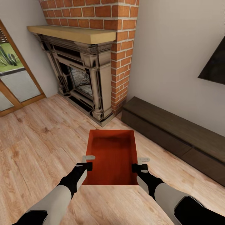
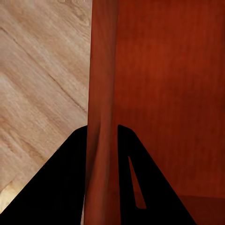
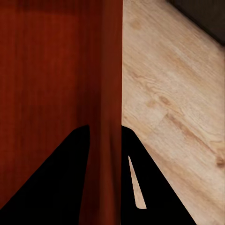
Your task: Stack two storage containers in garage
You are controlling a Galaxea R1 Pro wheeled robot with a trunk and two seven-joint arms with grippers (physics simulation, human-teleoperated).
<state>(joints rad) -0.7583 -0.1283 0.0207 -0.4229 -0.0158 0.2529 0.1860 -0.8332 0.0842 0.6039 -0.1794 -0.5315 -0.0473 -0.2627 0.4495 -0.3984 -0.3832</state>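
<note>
location: living room, wood-plank flooring (image 1: 34, 147), brick fireplace (image 1: 90, 68) ahead, dark low cabinet (image 1: 175, 131) along the right-hand wall, black wall screen (image 1: 215, 67) above it
container (image 1: 112, 156): one orange-red tub, open top, level, held in front of the trunk between both arms; whether its bottom is off the planks I can't tell
second container: not spotted here
left end effector (image 1: 88, 162): closed down on the tub's left wall; left wrist view has the thin wall (image 2: 101, 140) running between the two dark fingers (image 2: 61, 187)
right end effector (image 1: 139, 164): clamped on the right wall the same way, wall (image 3: 105, 140) between its fingers (image 3: 61, 187)
step: carry phase, judged; garage drop-off not yet done
risk 1: both grips sit about midway along the tub's side walls, so neither end is much cantilevered; could still pivot under base acceleration
risk 2: thin straight walls, small contact patch; arms drifting apart or together would twist or release it
risk 3: cabinet and fireplace close by; a tight turn could clip the tub's far corner
</note>
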